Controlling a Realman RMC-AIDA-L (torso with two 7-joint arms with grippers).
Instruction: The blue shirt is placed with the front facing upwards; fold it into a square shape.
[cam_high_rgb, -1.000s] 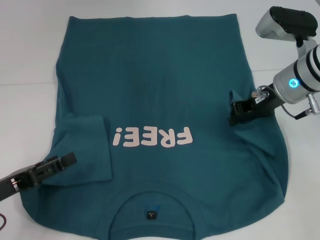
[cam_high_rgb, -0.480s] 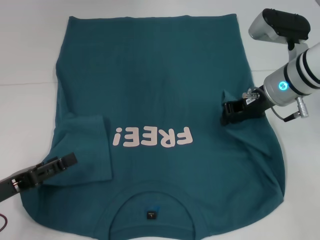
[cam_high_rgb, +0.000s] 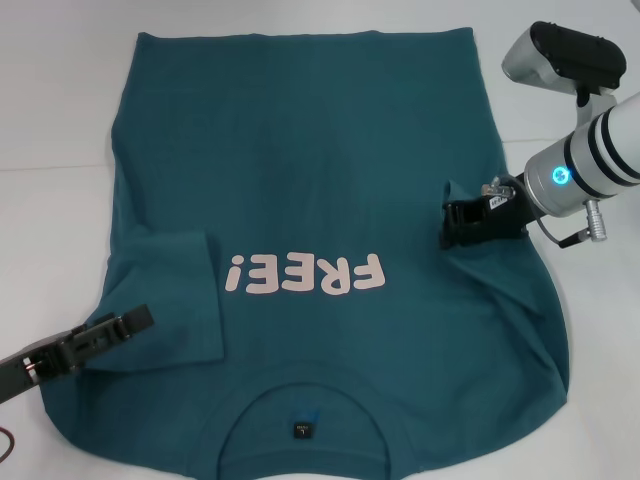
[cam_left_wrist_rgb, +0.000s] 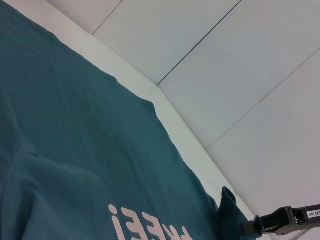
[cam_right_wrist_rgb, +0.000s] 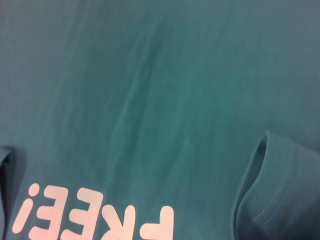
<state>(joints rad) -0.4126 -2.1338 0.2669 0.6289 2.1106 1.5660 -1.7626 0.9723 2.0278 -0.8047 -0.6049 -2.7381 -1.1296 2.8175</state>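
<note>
The blue shirt lies flat, lettering up. My right gripper is clamped on its sleeve — low beside the lettering. My left gripper rests over the folded opposite sleeve — fingers apart.

My head camera looks steeply down on the whole blue shirt. My left wrist camera views it low and obliquely, toward the room walls. My right wrist camera sits close above. All three share the lettering.
</note>
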